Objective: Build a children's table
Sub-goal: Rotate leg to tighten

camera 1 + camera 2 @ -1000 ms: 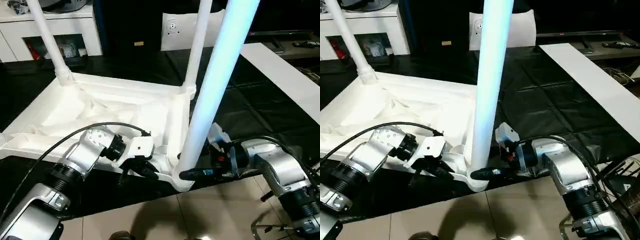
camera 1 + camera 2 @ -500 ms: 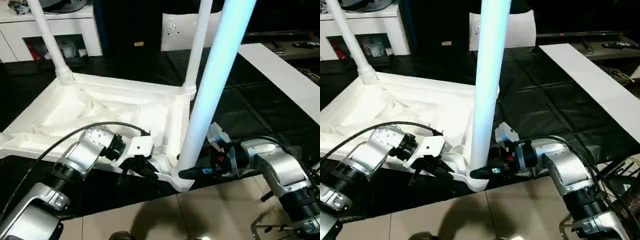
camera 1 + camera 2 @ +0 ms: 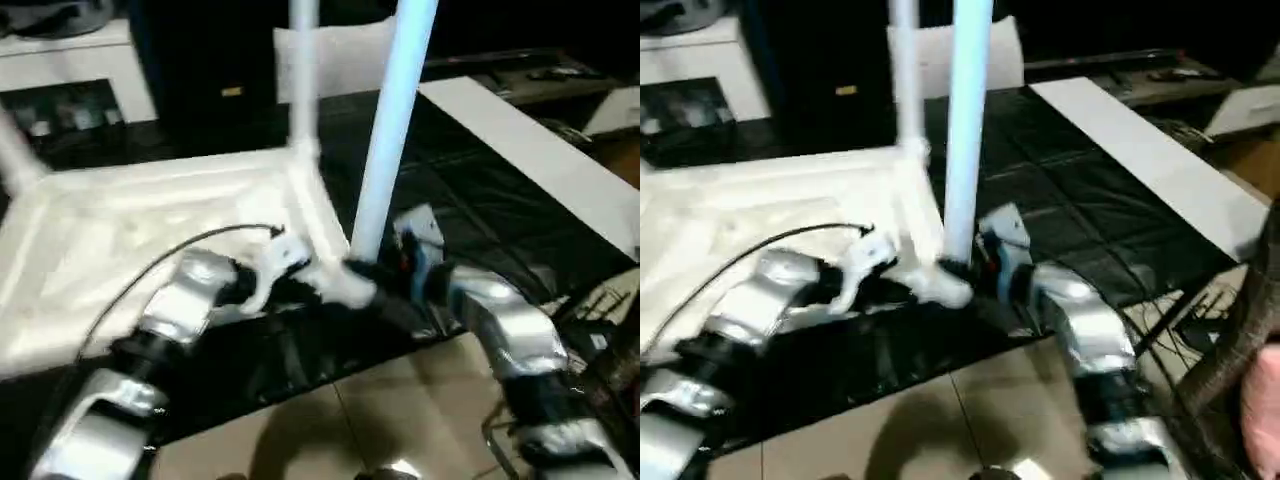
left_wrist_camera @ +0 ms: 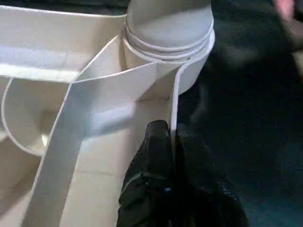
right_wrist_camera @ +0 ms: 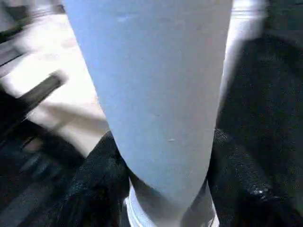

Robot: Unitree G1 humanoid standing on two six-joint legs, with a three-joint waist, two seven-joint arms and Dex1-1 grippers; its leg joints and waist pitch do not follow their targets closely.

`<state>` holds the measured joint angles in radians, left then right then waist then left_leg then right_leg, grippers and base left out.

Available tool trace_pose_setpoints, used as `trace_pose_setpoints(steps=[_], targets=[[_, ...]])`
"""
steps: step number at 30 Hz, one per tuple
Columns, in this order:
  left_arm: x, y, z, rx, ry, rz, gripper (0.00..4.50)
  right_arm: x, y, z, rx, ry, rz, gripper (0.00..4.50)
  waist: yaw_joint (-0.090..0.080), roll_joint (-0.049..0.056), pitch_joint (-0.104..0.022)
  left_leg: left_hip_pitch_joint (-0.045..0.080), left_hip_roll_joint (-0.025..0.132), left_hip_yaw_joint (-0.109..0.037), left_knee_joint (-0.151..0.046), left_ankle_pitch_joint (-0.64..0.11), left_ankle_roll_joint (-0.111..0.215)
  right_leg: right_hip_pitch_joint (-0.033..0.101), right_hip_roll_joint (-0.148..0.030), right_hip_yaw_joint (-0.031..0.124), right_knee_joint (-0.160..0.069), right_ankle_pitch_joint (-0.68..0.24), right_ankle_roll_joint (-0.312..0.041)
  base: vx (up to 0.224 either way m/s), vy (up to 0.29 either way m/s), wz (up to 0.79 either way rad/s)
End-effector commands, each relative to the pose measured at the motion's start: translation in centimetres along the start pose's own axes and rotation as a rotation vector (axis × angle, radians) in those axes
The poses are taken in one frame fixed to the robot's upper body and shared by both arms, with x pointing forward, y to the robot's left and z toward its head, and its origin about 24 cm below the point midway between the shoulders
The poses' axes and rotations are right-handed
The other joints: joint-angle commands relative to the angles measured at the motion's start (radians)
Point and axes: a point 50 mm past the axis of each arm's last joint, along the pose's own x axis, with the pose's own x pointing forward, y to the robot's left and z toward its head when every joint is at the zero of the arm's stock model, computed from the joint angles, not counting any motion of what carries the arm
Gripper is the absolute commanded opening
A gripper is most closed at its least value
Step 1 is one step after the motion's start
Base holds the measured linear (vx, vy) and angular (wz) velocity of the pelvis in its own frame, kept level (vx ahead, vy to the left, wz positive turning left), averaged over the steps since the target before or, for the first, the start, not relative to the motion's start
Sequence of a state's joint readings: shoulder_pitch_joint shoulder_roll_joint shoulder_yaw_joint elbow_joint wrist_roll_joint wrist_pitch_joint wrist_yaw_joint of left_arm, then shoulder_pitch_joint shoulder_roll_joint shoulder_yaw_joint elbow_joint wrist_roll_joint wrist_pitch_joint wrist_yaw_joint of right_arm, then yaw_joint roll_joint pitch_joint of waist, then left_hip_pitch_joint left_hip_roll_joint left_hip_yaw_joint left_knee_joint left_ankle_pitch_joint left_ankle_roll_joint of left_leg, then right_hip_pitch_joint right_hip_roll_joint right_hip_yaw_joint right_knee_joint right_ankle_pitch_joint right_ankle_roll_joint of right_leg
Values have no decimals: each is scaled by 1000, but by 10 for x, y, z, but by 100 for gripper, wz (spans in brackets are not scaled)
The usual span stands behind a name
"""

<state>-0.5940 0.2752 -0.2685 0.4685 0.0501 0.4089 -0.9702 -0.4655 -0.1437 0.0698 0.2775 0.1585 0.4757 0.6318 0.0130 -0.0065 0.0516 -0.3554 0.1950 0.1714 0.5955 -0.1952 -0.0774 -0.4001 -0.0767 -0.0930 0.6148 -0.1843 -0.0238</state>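
White plastic is what we work with: the upturned rectangular ribbed tabletop [image 3: 130,240] lies on a black sheet [image 3: 480,210], and we take its near corner socket [image 4: 170,45] as our landmark. Rising from that socket stands the long white tapered tube leg [image 3: 390,130] that we are seating. Our right gripper [image 5: 163,189] has its black fingers [image 5: 94,175] set on either side of this leg, just above the socket, clamped around the tube. Our left gripper [image 4: 173,156] sits just beside the socket, jaws pressed together on the thin upright rim wall [image 4: 173,109] of the tabletop, steadying it. Another leg [image 3: 303,75] stands in the corner beyond the socket.

We judge that we are at the step of fitting this leg home. The next move, we think, calls for pressing or twisting the leg down while our left grip keeps the tabletop from sliding, then finding any empty socket.
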Motion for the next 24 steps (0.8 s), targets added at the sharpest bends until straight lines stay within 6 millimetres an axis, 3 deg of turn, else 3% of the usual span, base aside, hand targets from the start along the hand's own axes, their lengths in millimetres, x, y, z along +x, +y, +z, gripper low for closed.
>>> trace_pose_setpoints(steps=[1, 2, 5, 7, 11, 12, 18, 24], targets=[[13, -4, 21, -32, -91, 55, 0, 23, 28, -9, 67, 44, 64, 197, 10, -8, -66, -7, 27, -8, -62, -111, 33, 58, -68, 56, -84, -269, -168, 0, 0, 0], [21, -6, 29, -71, -112, 122, 0, 35, 36, -8, 111, 52, 8, 197, 9, -8, -65, -7, 26, -8, -63, -108, 36, 57, -67, 55, -85, -260, -171, 0, 0, 0], [28, -9, 38, -96, -135, 159, 0, 44, 44, -6, 113, 46, -2, 197, 6, -5, -63, -2, 27, -7, -64, -129, 37, 55, -69, 55, -91, -290, -170, 0, 0, 0], [31, -12, 43, -96, -143, 165, 0, 47, 49, -4, 107, 30, 0, 253, 6, -6, -63, -3, 26, -8, -65, -134, 43, 56, -68, 55, -92, -289, -165, 0, 0, 0], [30, -12, 44, -58, -123, 168, 0, 45, 49, -5, 93, 16, -13, 290, 7, -5, -64, -5, 26, -9, -65, -133, 52, 58, -69, 56, -92, -280, -158, 0, 0, 0], [30, -12, 43, -55, -120, 169, 0, 45, 48, -5, 92, 14, -19, 299, 8, 1, -64, -4, 27, -9, -66, -134, 52, 57, -69, 56, -91, -275, -160, 0, 0, 0], [20, -10, 29, 3, -77, 128, 0, 25, 31, -11, 56, -16, -44, 350, 12, 1, -66, -5, 30, -10, -67, -127, 56, 59, -68, 58, -86, -226, -166, 0, 0, 0], [7, -8, 16, 77, -56, 54, 0, -1, 22, -8, -3, -69, 62, 390, 18, 1, -68, -8, 30, -8, -64, -105, 79, 64, -68, 59, -80, -161, -187, 0, 0, 0]])
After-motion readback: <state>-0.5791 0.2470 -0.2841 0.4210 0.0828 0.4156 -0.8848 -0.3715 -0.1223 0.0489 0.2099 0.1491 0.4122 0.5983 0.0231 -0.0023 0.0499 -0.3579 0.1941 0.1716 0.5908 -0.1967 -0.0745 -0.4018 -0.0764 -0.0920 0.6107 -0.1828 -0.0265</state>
